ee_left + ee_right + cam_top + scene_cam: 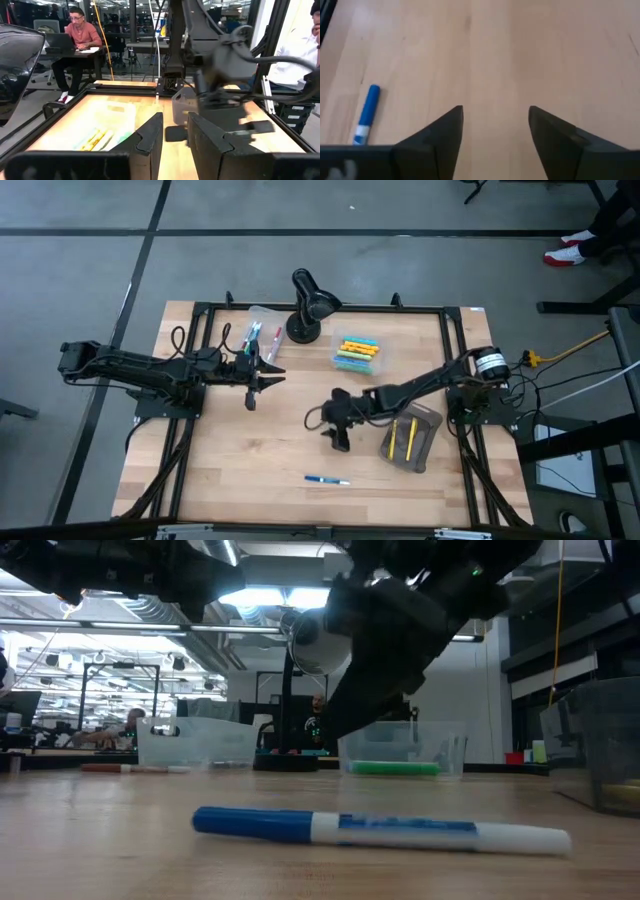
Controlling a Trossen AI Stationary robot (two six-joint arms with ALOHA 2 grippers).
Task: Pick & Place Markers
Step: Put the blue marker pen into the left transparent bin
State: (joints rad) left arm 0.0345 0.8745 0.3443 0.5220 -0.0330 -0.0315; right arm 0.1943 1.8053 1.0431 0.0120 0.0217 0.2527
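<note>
— Watching the right gripper point(338, 442) from here: it hangs over the middle of the table point(250, 480), fingers spread wide with nothing but bare wood between them in its own wrist view. From it, the blue marker point(327, 480) lies on the boards at about six o'clock in the overhead view, near but apart.

— That one looks easy enough to lift?

— I'd judge so. It's a thin, stiff plastic stick, surely light, with a blue cap end and a white barrel point(440, 833). Smooth and round, though, so it could roll or squirt out of a careless pinch. I'd take it across the barrel near its middle, jaws square to its length.

— And the others?

— A bundle of yellow, green and blue markers point(356, 354) sits in a clear tub point(382, 364) at about one o'clock from that gripper, right of the black desk lamp point(310, 305). A few more pens point(253, 337) lie in a second clear tub point(262, 315) up by the left arm. Two yellow ones point(403, 438) rest in the grey container point(425, 444) at three o'clock.

— What's the left gripper point(262, 380) doing?

— It hovers at nine o'clock of the table's middle, fingers point(150, 132) set a little apart, holding nothing that I can see.
</note>
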